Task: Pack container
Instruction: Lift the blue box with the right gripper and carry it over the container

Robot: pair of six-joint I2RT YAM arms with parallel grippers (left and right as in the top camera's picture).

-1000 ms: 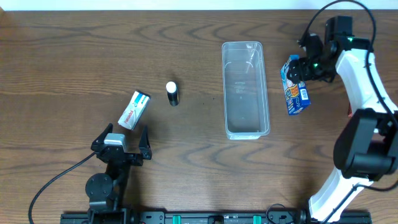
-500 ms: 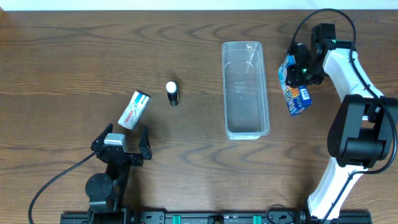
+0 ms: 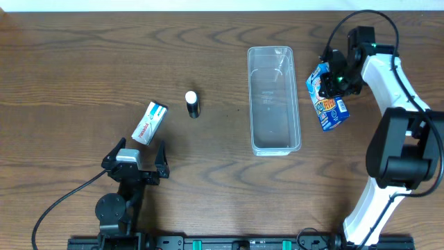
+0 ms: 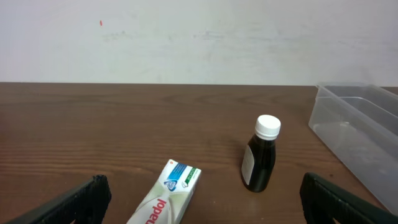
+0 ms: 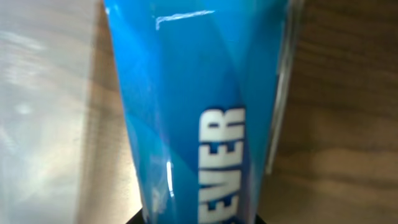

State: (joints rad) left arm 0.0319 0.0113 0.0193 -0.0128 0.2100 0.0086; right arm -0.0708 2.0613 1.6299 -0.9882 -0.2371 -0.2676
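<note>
1. The right gripper (image 3: 337, 76) is at the far right of the table (image 3: 69, 69), and it seems to be clenched on the top end of a blue packet (image 3: 327, 101). The wrist view is too close and blurred to show the fingers themselves.
2. The packet rests on the table, tilted in that grip, its lower end pointing toward the near edge of the table. Up close, white letters show on its shiny blue face.
3. The container (image 3: 252, 97) lies just to the left of the packet, near it but apart. It is a long clear tub with its long side running away from the robot, and nothing shows inside it.
4. The left gripper (image 3: 141, 148) is held raised at the near left of the table. Its jaws are spread wide and hold nothing.
5. A white Panadol box (image 3: 150, 123) lies flat on the wood just ahead of those open fingers, set at a slant.
6. A small dark bottle with a white cap (image 3: 192, 104) stands upright a little beyond and to the right of the box, apart from it.
7. The bottle is well apart from the container, with bare wood between them.
</note>
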